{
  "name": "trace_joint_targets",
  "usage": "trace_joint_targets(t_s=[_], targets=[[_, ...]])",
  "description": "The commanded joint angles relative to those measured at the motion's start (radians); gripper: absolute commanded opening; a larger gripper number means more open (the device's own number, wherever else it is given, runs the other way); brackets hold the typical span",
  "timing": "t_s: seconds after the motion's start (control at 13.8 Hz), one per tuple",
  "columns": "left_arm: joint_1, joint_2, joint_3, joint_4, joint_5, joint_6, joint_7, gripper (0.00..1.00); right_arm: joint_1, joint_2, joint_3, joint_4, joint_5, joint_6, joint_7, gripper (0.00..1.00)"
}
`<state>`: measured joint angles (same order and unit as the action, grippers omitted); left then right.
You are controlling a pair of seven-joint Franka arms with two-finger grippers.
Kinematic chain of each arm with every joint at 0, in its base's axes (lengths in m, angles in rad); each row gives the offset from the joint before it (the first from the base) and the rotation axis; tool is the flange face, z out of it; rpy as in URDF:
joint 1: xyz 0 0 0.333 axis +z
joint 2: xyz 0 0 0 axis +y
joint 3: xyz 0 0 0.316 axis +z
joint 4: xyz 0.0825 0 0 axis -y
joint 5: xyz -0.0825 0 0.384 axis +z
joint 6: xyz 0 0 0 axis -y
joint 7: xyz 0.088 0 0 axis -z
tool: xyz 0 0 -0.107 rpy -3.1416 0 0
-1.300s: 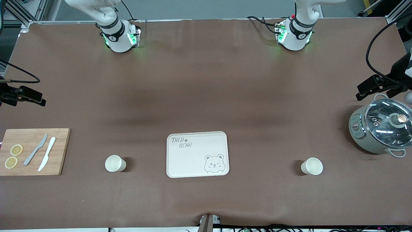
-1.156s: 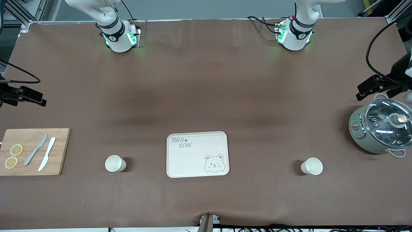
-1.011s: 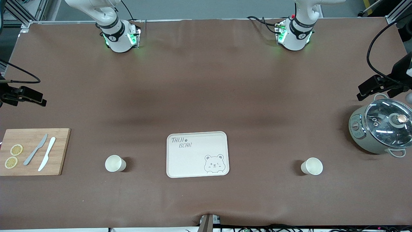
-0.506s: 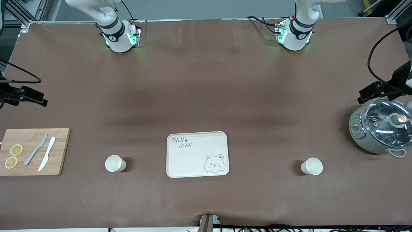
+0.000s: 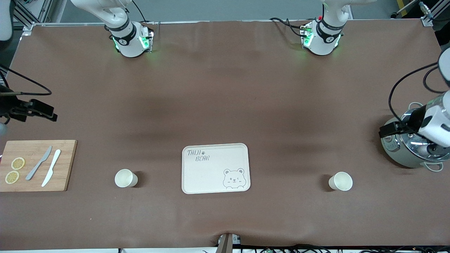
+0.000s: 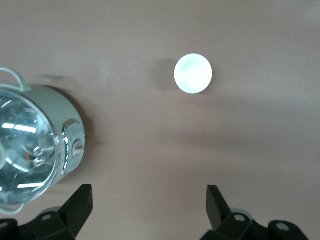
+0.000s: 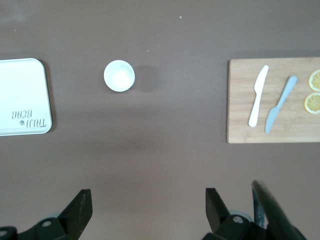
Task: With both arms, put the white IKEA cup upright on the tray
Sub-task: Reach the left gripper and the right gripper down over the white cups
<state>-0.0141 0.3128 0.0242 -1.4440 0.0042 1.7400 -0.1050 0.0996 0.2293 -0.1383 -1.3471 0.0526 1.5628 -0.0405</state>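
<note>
A brown surface (image 5: 225, 88) carries a cream tray (image 5: 197, 175) between 2 upright white cups (image 5: 126, 178) (image 5: 341, 181). The left gripper (image 6: 148, 210) and right gripper (image 7: 145, 210) hang released above the surface.

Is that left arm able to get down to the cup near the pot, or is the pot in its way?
Probably yes: the left gripper is open, and only bare table lies between it and the cup; the pot stands aside.
</note>
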Motion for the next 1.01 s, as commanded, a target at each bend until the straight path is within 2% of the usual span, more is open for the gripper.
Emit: trace_joint_targets(t_s=[0.0,0.94], targets=[[0.003,0.054,-0.003,0.014,-0.009,0.08,0.016,1.0,0.025,0.053,-0.001,0.009,0.006,0.051,0.01,1.0],[-0.007,0.328,-0.003,0.013,-0.003,0.458,0.028,1.0,0.048,0.323,0.005,0.008,0.043,0.341,0.011,1.0]])
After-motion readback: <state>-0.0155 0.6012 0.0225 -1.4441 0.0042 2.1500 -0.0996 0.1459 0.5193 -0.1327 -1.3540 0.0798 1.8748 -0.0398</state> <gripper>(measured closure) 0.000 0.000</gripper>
